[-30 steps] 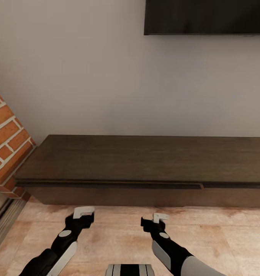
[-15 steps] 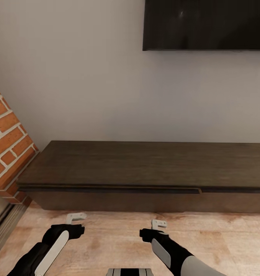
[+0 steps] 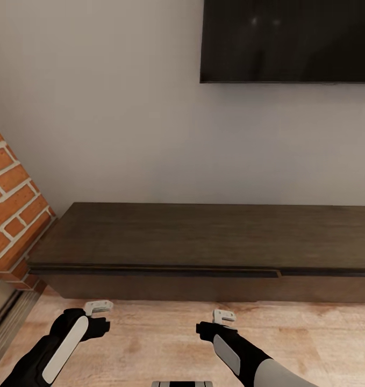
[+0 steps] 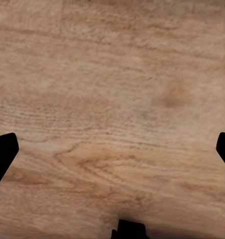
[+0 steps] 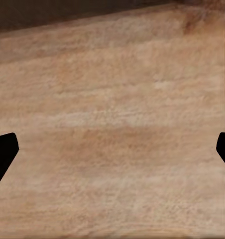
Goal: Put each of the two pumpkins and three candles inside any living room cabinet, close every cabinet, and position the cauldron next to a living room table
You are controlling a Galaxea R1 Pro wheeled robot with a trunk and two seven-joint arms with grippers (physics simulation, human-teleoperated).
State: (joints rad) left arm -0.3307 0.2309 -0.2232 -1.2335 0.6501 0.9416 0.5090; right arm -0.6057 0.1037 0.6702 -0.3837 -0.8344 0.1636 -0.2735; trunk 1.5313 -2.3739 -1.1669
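Both arms hang low over the wood floor (image 3: 311, 333); left gripper (image 3: 98, 307) and right gripper (image 3: 224, 315) each spread wide, holding nothing. Beyond them the cabinet (image 3: 204, 239) stands against the wall, fronts apparently shut, beneath a television (image 3: 287, 40); driving closer risks the grippers striking its face

From the head we face the cabinet (image 3: 204, 242) and far wall; both wrist cameras look down, close, at the wooden floor (image 4: 112, 99).

Long low dark brown wooden cabinet (image 3: 204, 242) against pale wall (image 3: 107, 107), drawers shut; black rectangular TV (image 3: 287, 41) above; red brick column (image 3: 10, 199) left.
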